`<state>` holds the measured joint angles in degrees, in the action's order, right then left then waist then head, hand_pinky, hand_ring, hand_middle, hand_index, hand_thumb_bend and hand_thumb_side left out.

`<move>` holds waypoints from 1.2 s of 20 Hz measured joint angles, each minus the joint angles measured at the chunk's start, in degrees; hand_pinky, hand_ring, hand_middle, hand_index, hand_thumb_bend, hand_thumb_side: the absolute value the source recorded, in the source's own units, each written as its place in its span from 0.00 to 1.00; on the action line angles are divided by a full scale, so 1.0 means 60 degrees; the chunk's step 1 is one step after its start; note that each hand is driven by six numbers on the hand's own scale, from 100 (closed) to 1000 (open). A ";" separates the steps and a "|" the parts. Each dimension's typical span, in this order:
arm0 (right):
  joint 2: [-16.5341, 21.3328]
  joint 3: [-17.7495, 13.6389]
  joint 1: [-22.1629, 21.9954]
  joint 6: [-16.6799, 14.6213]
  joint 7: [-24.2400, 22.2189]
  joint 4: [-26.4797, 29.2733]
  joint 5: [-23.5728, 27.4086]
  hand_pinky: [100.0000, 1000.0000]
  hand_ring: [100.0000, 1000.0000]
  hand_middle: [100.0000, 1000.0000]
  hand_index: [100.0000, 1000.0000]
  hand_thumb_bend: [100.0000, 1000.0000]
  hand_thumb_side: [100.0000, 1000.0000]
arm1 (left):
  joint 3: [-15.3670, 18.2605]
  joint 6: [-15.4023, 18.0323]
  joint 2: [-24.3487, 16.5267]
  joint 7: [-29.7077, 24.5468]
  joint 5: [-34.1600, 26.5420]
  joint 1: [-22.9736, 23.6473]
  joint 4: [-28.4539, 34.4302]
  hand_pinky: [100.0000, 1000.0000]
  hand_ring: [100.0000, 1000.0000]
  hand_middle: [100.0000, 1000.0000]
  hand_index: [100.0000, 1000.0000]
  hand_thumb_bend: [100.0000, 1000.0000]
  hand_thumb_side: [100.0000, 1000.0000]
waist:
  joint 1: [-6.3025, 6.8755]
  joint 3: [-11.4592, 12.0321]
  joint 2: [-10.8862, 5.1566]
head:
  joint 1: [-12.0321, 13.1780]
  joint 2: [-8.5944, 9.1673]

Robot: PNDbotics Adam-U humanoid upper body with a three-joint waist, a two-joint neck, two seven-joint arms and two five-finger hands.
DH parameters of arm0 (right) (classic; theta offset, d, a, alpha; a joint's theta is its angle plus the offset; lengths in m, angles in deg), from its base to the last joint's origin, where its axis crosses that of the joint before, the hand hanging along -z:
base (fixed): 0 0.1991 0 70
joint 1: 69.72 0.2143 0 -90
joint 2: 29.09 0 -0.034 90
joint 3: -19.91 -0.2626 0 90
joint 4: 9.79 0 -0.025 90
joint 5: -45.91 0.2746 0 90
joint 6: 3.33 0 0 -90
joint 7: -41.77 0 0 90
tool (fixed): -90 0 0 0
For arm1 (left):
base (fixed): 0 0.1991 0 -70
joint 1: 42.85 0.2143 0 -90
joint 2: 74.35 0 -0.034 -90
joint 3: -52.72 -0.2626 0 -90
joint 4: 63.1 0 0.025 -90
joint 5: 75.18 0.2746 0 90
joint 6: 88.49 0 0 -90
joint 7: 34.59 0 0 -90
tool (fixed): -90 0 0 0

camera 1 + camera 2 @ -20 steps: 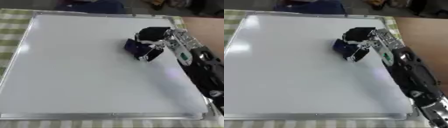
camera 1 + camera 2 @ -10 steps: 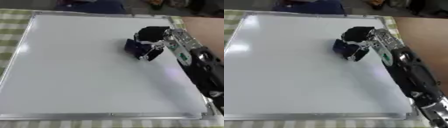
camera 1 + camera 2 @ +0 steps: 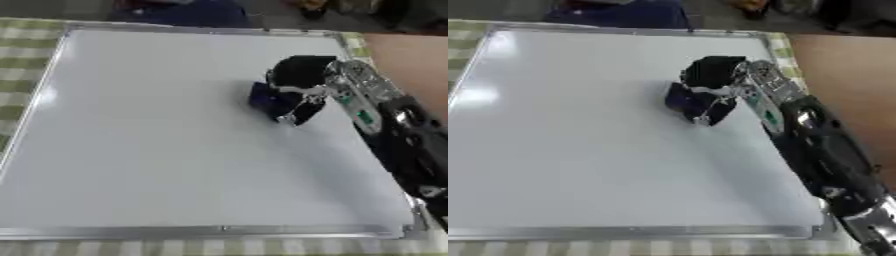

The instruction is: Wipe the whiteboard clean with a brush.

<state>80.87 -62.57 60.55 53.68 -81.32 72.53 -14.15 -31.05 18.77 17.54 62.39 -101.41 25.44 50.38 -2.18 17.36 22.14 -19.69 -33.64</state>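
A large whiteboard (image 3: 157, 150) with a silver frame covers most of the table, and its surface looks plain white with no marks that I can make out. My right hand (image 3: 302, 80) reaches in from the right side, fingers curled down round a dark blue brush (image 3: 267, 100) that rests on the board right of centre in its upper half. The black and silver right forearm (image 3: 815, 150) runs along the board's right edge. My left hand shows in neither view.
A green and white checked cloth (image 3: 22, 30) lies under the board and shows along its left and bottom edges. Bare brown table (image 3: 842, 65) lies to the right. Dark things (image 3: 184, 12) sit beyond the far edge.
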 measured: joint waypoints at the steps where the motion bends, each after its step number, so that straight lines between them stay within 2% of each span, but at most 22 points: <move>1: -0.0019 0.0008 -0.0019 -0.0010 0.0010 0.0023 -0.0034 0.34 0.34 0.00 0.11 0.00 0.19 | 0.0000 0.0000 0.0000 0.0000 0.0000 -0.0002 0.0000 0.39 0.45 0.46 0.47 0.01 0.97 | -0.0001 -0.0017 -0.0002 | 0.0013 -0.0005; 13: -0.0243 0.0233 -0.0356 -0.0158 0.0158 0.0637 -0.0606 0.33 0.30 0.00 0.10 0.00 0.19 | 0.0000 -0.0028 0.0000 0.0028 -0.0001 -0.0012 0.0000 0.39 0.45 0.46 0.47 0.01 0.97 | -0.0022 -0.0087 -0.0093 | 0.0078 -0.0067; 16: -0.0260 0.0297 -0.0423 -0.0185 0.0185 0.0773 -0.0595 0.31 0.28 0.00 0.09 0.00 0.19 | 0.0000 -0.0046 0.0000 0.0047 -0.0001 -0.0012 0.0000 0.39 0.45 0.46 0.47 0.01 0.97 | -0.0046 -0.0125 -0.0099 | 0.0094 -0.0081; 19: -0.0313 0.0332 -0.0497 -0.0170 0.0170 0.0892 -0.0462 0.24 0.23 0.00 0.09 0.00 0.18 | 0.0000 -0.0058 0.0000 0.0063 -0.0001 -0.0014 0.0000 0.39 0.45 0.46 0.47 0.01 0.97 | -0.0046 -0.0137 -0.0100 | 0.0122 -0.0082; 24: -0.0360 0.0347 -0.0578 -0.0074 0.0074 0.1032 -0.0182 0.23 0.22 0.00 0.08 0.00 0.19 | 0.0000 -0.0056 0.0000 0.0069 -0.0001 -0.0014 0.0000 0.39 0.45 0.46 0.47 0.01 0.97 | -0.0042 -0.0147 -0.0101 | 0.0144 -0.0082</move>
<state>78.71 -60.48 57.08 53.24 -80.88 78.73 -15.25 -31.05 18.43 17.54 62.80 -101.41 25.36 50.38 -2.43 16.48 21.53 -18.83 -34.13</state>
